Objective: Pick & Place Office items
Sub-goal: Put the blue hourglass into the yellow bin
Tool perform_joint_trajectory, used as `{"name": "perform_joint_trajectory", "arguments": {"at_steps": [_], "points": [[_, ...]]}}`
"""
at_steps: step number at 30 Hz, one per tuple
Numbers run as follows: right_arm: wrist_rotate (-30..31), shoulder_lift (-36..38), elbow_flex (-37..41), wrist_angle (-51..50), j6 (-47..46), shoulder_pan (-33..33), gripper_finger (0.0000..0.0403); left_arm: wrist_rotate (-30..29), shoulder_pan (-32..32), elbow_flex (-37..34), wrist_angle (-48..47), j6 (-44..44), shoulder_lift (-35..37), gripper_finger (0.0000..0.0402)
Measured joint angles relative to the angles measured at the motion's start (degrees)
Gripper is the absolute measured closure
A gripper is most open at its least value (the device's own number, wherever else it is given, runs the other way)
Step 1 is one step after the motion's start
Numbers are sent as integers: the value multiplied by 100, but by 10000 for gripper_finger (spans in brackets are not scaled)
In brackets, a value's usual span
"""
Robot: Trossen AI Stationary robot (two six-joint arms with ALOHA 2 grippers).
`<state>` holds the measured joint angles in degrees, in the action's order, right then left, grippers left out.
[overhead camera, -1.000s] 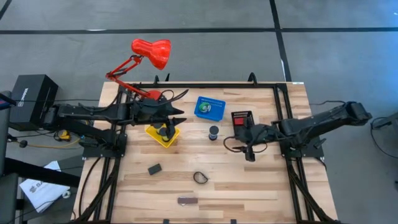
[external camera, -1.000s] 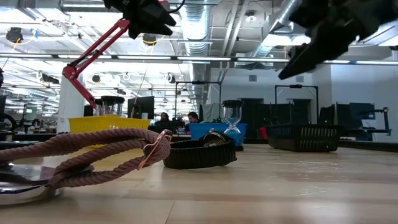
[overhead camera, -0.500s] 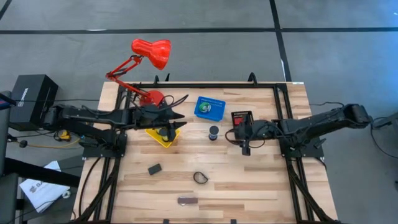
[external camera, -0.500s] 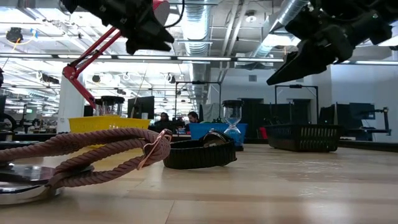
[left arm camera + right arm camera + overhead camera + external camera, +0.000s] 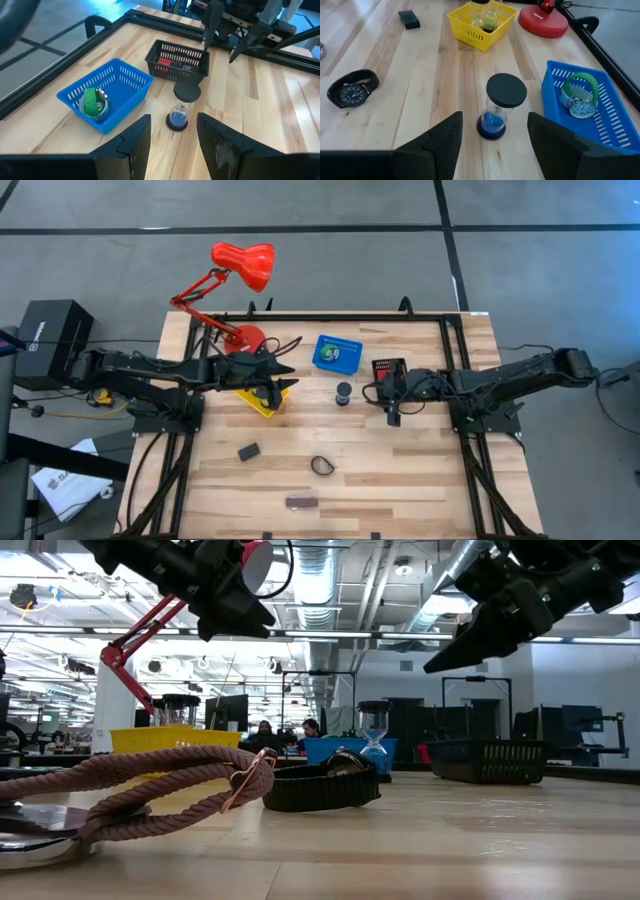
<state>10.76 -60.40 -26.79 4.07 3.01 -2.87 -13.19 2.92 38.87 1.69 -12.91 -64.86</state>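
My left gripper (image 5: 288,377) hangs open over the yellow basket (image 5: 258,402), fingers (image 5: 135,142) apart with nothing between them. My right gripper (image 5: 392,416) is open too, in the air just near of the black basket (image 5: 388,368), which holds a red block (image 5: 165,62). Between the two stands a blue-sand hourglass (image 5: 343,392) on its base. The blue basket (image 5: 337,353) holds a green piece (image 5: 577,87). A black block (image 5: 248,451), a black watch loop (image 5: 321,465) and a brownish bar (image 5: 300,502) lie on the near half of the table.
A red desk lamp (image 5: 240,265) stands at the far left corner, its base (image 5: 542,21) beside the yellow basket. A pinkish cord (image 5: 130,790) lies close to the low camera. Black frame rails (image 5: 455,380) run along the table's sides. Bare wood lies right of the watch.
My left gripper has come down toward the yellow basket, staying open. My right gripper has shifted a little toward the table's far edge, beside the black basket, sinking slightly and tipping, also still open. No item has moved.
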Motion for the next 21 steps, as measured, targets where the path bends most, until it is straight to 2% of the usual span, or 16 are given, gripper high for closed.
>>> {"name": "perform_joint_trajectory", "arguments": {"at_steps": [21], "points": [[0,0,-2,328,0,4,188,-2,0,0,145,0,0,248]]}}
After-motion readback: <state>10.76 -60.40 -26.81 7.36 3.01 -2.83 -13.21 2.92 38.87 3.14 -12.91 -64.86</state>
